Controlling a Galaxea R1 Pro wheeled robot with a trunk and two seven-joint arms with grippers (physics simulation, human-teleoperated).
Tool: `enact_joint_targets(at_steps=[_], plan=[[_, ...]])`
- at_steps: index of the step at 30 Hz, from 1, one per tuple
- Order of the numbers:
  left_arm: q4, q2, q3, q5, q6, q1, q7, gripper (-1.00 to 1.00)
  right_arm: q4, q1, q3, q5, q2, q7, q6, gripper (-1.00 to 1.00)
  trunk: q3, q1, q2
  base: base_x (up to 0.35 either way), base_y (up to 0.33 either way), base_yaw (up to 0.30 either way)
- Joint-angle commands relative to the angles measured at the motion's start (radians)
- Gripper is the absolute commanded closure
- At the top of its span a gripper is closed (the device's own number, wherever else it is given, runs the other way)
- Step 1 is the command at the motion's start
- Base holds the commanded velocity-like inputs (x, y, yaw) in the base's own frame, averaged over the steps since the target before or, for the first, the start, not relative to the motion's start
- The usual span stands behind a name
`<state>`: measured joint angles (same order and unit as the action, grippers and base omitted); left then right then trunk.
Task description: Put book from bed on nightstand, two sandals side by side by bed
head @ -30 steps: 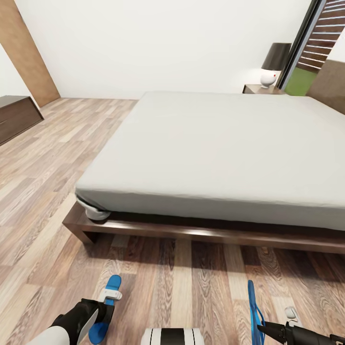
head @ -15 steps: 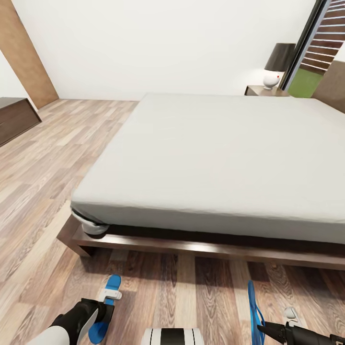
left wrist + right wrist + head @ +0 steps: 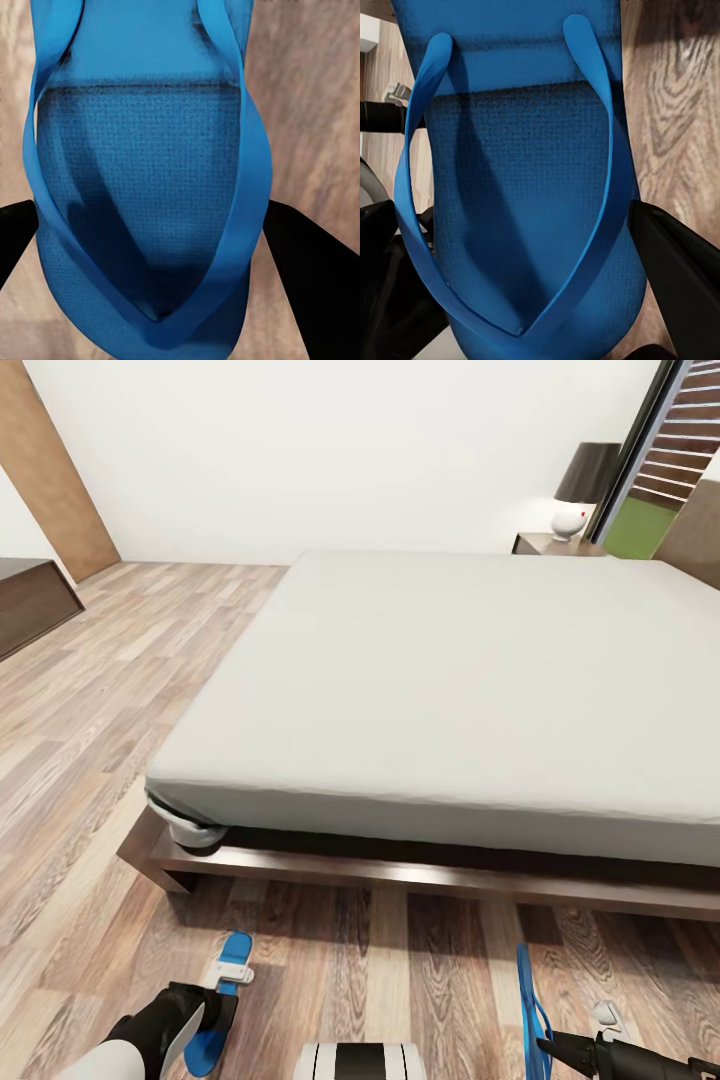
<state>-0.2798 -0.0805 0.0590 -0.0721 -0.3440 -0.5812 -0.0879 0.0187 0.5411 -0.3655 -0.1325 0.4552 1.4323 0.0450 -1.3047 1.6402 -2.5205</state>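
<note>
Wood-plank floor [image 3: 90, 690] fronts the bed [image 3: 450, 680]; each tool, left [image 3: 205, 1010] and right [image 3: 545, 1048], is clamped across one blue sandal [image 3: 150, 187] [image 3: 521, 187] held between its fingers, judged light, thin and flexible, best gripped across the sole edges.

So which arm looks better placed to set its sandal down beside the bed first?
Neither clearly: left gripper and right gripper each hold a blue sandal over floor before the bed, similarly far from it.
</note>
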Motion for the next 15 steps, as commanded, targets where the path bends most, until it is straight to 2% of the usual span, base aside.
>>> enact_joint_targets(at_steps=[1,6,15], plan=[[-0.003,-0.001,0.005,-0.008,-0.005,0.0,-0.005,1.0,0.0,0.0,-0.009,-0.01,0.0,0.002,0.005,1.0,-0.001,0.0,0.0,0.0,0.0,0.0],[-0.031,-0.002,-0.008,-0.007,-0.018,-0.003,-0.003,1.0,0.0,0.0,-0.009,-0.01,0.0,0.002,0.006,1.0,-0.001,0.0,0.0,0.0,0.0,0.0],[-0.114,-0.003,-0.011,-0.007,-0.168,-0.013,-0.004,1.0,0.0,0.0,-0.009,-0.01,0.0,0.002,0.006,1.0,-0.001,0.0,0.0,0.0,0.0,0.0]])
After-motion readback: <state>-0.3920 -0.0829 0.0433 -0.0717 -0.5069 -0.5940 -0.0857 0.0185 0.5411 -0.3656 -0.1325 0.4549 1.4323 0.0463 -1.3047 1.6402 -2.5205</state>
